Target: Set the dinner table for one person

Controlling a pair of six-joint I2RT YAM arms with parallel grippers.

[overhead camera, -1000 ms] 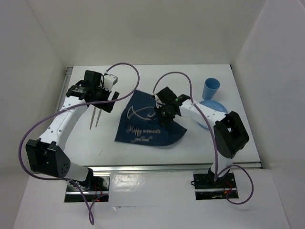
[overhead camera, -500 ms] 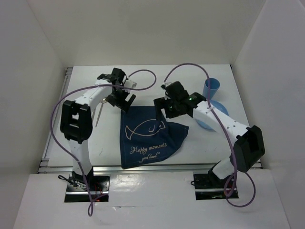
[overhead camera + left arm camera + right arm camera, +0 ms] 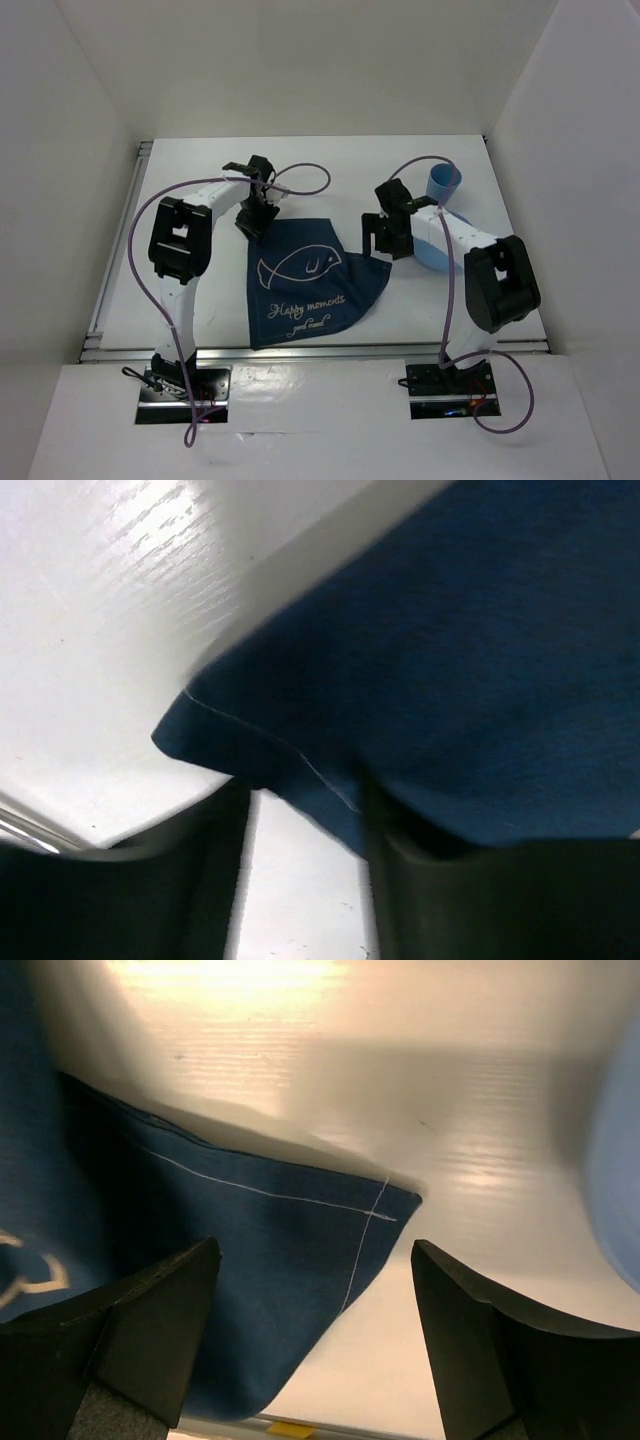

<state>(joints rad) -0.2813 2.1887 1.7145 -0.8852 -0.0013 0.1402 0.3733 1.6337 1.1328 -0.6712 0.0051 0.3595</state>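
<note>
The navy placemat (image 3: 300, 280) with a gold fish drawing lies mid-way across the white dinner table (image 3: 330, 165). My left gripper (image 3: 252, 218) is at the placemat's far left corner. In the left wrist view the cloth (image 3: 450, 660) crosses the tips of that gripper (image 3: 305, 800), not yet pinched. My right gripper (image 3: 385, 235) hovers over the right corner. In the right wrist view its jaws (image 3: 315, 1250) stand wide apart, and the stitched corner (image 3: 300, 1250) lies flat below them, untouched.
A blue cup (image 3: 441, 185) stands at the far right. A light blue plate (image 3: 430, 262) lies in front of it, partly under my right arm, and shows at the right edge of the wrist view (image 3: 620, 1160). Silver rails edge the table (image 3: 300, 350).
The right gripper has opened, let go of the placemat and drifted right. The left arm swung from the table's left side to the placemat's far left corner and is still closing there. The placemat lies flatter.
</note>
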